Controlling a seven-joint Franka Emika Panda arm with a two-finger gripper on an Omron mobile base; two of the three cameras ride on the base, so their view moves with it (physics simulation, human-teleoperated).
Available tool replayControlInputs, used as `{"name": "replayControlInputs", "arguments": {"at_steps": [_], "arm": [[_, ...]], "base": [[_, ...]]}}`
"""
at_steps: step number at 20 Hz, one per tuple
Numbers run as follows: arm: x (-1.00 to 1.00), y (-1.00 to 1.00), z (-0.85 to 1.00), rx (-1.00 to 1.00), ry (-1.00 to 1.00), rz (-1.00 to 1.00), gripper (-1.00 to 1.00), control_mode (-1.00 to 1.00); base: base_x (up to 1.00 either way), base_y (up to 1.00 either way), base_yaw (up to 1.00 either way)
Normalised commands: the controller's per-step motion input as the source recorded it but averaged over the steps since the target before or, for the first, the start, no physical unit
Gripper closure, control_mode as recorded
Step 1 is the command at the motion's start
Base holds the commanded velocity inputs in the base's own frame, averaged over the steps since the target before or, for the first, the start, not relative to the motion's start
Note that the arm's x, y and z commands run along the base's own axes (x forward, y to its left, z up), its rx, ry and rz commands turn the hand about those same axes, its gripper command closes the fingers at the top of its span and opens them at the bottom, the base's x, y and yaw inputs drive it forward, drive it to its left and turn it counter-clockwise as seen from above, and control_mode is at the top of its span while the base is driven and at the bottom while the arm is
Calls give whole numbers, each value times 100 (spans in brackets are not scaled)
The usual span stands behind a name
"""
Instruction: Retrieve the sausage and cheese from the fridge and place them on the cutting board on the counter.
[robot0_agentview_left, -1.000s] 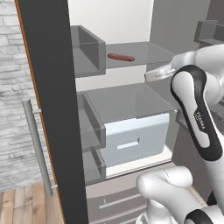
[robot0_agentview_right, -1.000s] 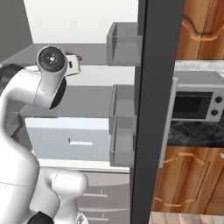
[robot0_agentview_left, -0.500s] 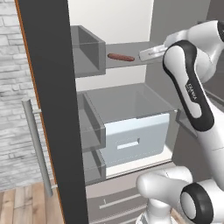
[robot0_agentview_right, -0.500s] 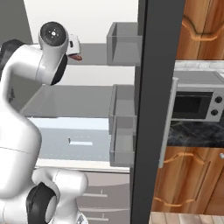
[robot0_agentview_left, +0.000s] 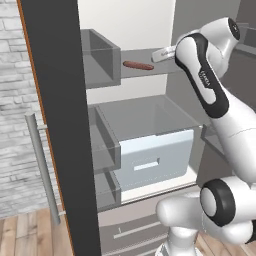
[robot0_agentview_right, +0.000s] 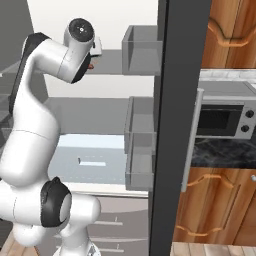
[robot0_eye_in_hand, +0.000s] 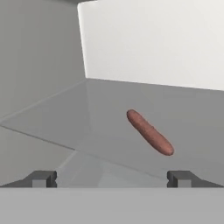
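Inside the open fridge, the sausage lay alone on an upper grey shelf as the arm's gripper hovered near it, fingers spread wide and empty. Retrieval looked under way; a forward reach and closing grasp seemed next.

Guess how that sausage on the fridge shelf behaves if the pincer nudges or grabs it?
The sausage is a round cylinder lying on a smooth flat shelf, so it probably rolls if nudged. Its rounded ends and glossy skin may slip. The open pincer should likely close across its middle.
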Motion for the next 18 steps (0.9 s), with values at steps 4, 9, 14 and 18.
{"name": "replayControlInputs", "arguments": {"at_steps": [4, 9, 14, 18], "arm": [[58, 11, -35, -4, 0, 0, -100, -100], [62, 15, -32, -5, 0, 0, -100, -100], [73, 0, -2, 0, 4, 2, -100, -100], [65, 6, -5, 0, 5, 2, -100, -100]], "base": [[0, 0, 0], [0, 0, 0], [0, 0, 0], [0, 0, 0]]}}
